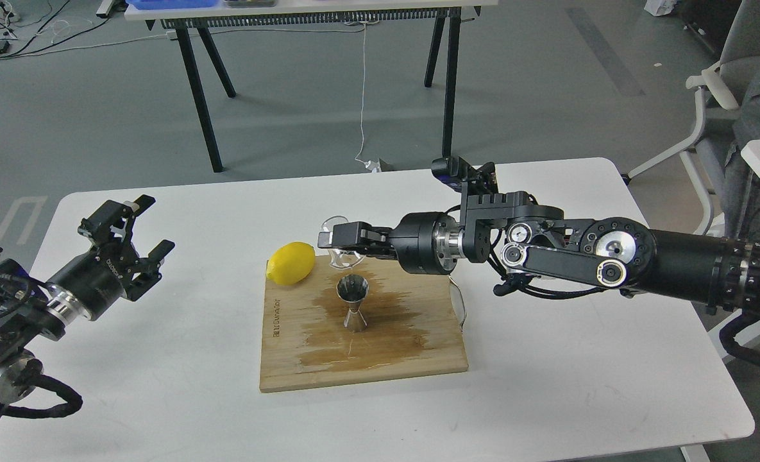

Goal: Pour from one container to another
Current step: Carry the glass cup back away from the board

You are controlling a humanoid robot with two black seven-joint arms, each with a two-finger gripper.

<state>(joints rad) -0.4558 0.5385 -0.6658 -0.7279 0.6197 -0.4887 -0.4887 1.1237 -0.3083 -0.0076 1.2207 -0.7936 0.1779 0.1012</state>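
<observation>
The clear glass cup hangs tipped on its side above the far part of the board, my right gripper shut on it. Just below and in front of it, the steel hourglass jigger stands upright on the wooden cutting board, in a dark wet patch. My right arm reaches in from the right across the table. My left gripper hovers open over the left side of the table, far from the board, with nothing between its fingers.
A yellow lemon lies at the board's far left corner, beside the cup. The white table holds the board. Beyond it stand a black-legged table and, at right, a chair.
</observation>
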